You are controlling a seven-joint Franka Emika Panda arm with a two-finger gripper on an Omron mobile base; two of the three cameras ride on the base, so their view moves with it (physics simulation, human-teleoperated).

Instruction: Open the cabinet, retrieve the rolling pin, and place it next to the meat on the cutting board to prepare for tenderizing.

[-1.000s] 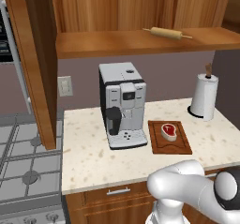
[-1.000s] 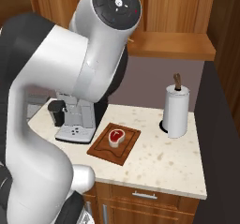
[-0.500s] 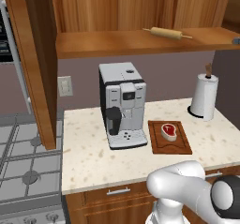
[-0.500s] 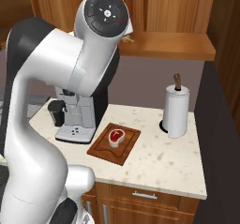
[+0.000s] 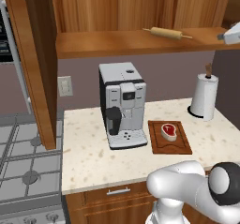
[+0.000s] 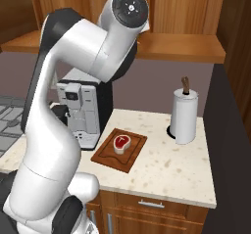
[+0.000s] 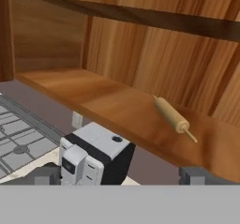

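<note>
On the open reddish-brown wood cabinet's (image 5: 136, 42) shelf we see the slim tan wooden rolling pin (image 7: 171, 115); our gripper (image 7: 119, 174) faces it, jaws wide, holding nothing.

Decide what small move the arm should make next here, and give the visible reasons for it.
Probably ease the open claw forward and to the right in the hand view, toward the rolling pin. The cabinet already stands open, the pin lies untouched on its shelf, and the claw holds nothing. The meat waits on the cutting board below.
</note>
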